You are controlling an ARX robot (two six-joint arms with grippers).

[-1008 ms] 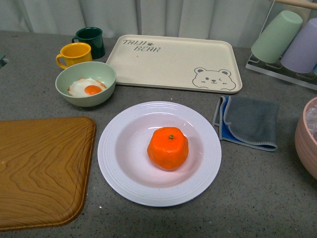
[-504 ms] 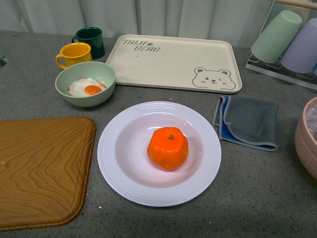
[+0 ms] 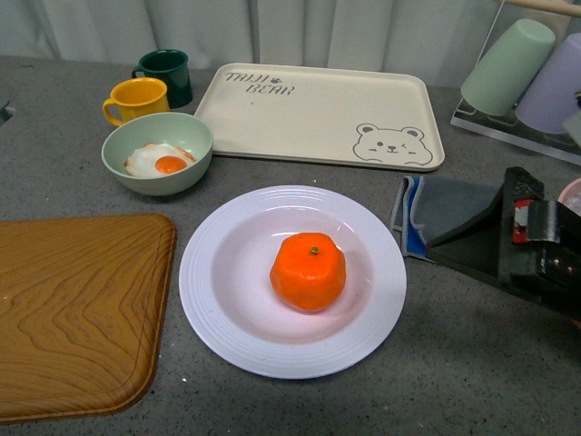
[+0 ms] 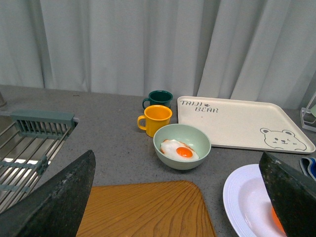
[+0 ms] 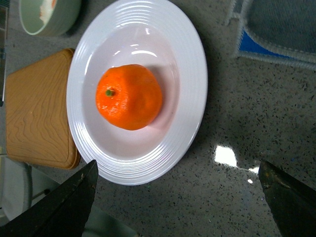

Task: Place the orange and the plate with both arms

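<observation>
While the bright orange, slightly lumpy mandarin [image 3: 309, 271] rested stem-up in the well of the large round white plate with a ridged rim [image 3: 195, 282], neither arm was touching it. The plate lay on the grey speckled countertop [image 3: 454, 363], toward its near edge and about midway between its left and right sides.

The right gripper [image 5: 177, 165] hung at the right side of the countertop, just beside the plate's right rim and apart from it. One of its dark fingers [image 3: 463, 243] pointed toward the plate over a grey cloth with a blue border [image 3: 445, 204]; it did not touch the cloth. In the right wrist view its two fingers stood spread wide, grasping nothing.

The left gripper [image 4: 177, 154] did not appear in the front view. Its own camera showed its fingers likewise released and far apart, empty, with the countertop's left part beyond them.

Left of the plate lay a brown wood-grain tray with rounded corners [image 3: 77, 309]. Behind the plate, toward the far edge, sat a cream rectangular tray with a bear drawing [image 3: 318, 109]. Left of that tray, a pale green bowl [image 3: 159, 188] held a fried egg [image 3: 159, 161], and a yellow mug [image 3: 136, 98] and a dark green mug [image 3: 168, 74] stood behind the bowl. At the far right corner, a pale green cup [image 3: 507, 65] and a lilac cup [image 3: 556, 86] leaned on a rack.
</observation>
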